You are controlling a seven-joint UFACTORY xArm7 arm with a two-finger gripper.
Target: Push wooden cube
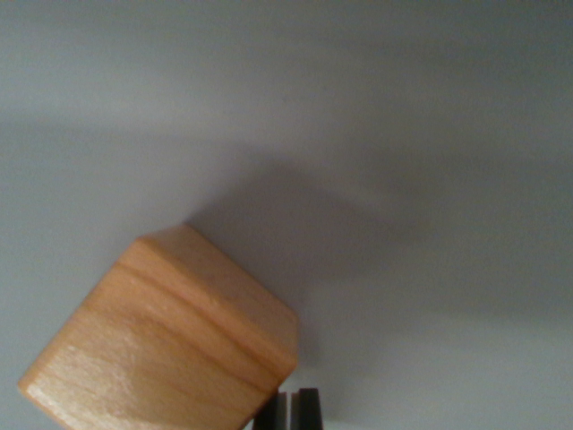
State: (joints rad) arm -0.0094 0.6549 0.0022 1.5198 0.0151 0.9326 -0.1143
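A light wooden cube [166, 336] fills the lower left of the wrist view, turned corner-on, resting on a pale grey surface [376, 134]. My gripper [294, 410] shows only as two dark fingertips at the bottom edge, pressed together with just a thin line between them, nothing held. The fingertips sit right at the cube's lower right corner, touching it or nearly so. The cube's lower part runs out of frame.
The cube casts a soft shadow [295, 224] up and to the wrist view's right across the plain grey surface. No other objects show.
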